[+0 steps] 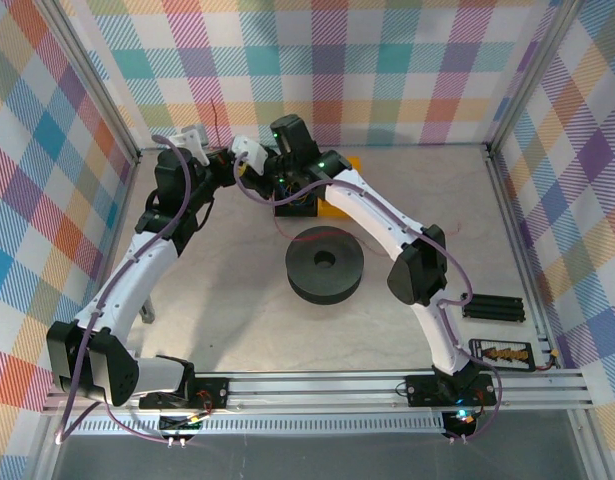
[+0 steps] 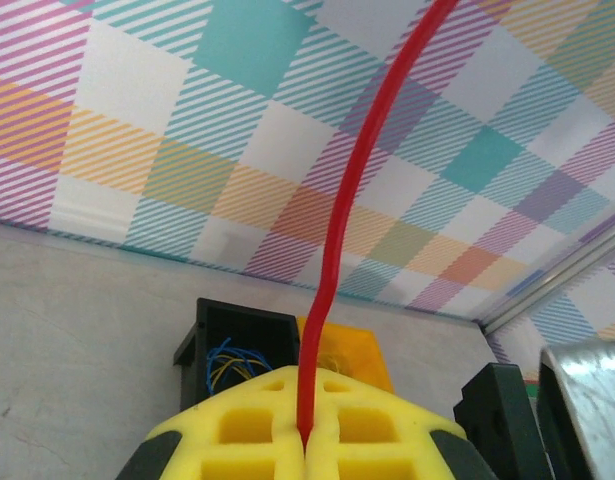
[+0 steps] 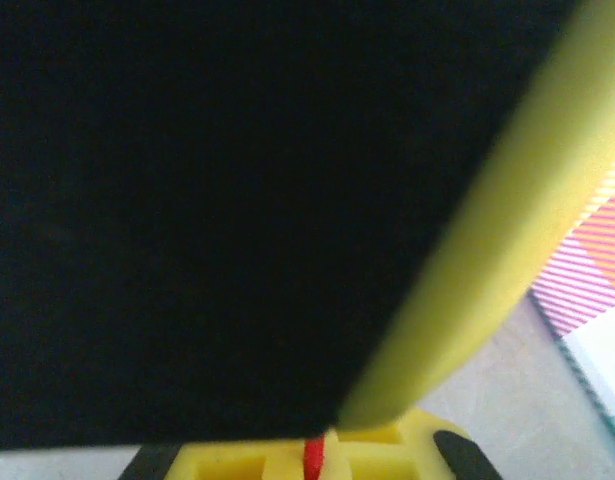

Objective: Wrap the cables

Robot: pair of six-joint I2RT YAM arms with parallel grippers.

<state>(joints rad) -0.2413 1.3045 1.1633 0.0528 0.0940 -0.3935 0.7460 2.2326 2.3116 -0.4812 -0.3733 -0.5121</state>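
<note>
Where the two arm bases sit at the near edge of the table (image 1: 227, 330), two black trays (image 1: 492, 306) lie off to the right. Further in, a black spool (image 1: 325, 263) lies flat near the middle of the table, apart from both arms. Beyond it stands a black box (image 2: 237, 345), open at the top, with blue and yellow strands (image 2: 230, 362) bunched inside and an orange block (image 2: 352, 355) just beside it.

The right arm reaches in over this box. The left gripper (image 2: 305, 445) has its yellow foam pads (image 2: 237, 430) pressed together on the red cable (image 2: 337, 230), which rises from the seam between them toward the checked back wall (image 2: 237, 120). The right gripper (image 3: 314, 462) also pinches a short piece of red cable between closed yellow pads. A dark blurred mass (image 3: 207, 200) with a yellow edge hangs very close to its camera, and I cannot tell what it is.
</note>
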